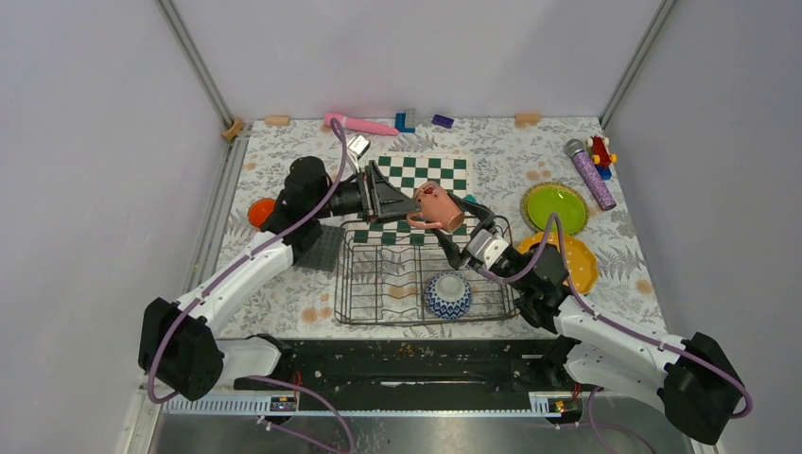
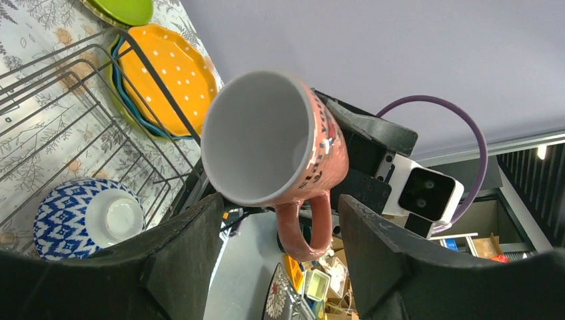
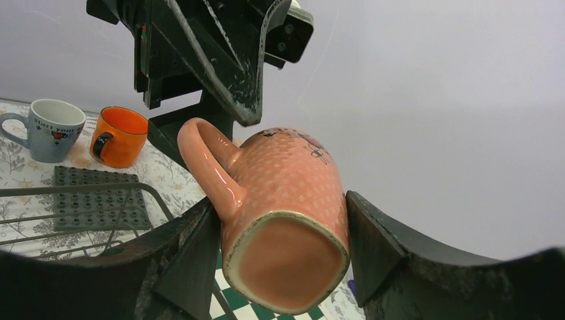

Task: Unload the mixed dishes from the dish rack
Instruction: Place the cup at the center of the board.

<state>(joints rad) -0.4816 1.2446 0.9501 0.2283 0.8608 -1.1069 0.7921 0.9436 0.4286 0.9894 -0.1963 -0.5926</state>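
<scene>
small grey cup [image 3: 50,130] with dark lettering, unreadable, pink mug [image 3: 286,193] print also illegible

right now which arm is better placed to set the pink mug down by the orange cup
left. the left fingers flank the handle of the pink mug, and the orange cup sits on that arm's side. the right fingers, gripping the mug's base, would have to cross the dish rack.

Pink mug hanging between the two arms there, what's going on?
It looks like a hand-over. The right gripper clamps the pink mug sideways in the air near the dish rack's far edge, while the left gripper's open fingers flank its mouth and handle. Only the blue-and-white bowl sits in the rack; plates lie to its right.
</scene>
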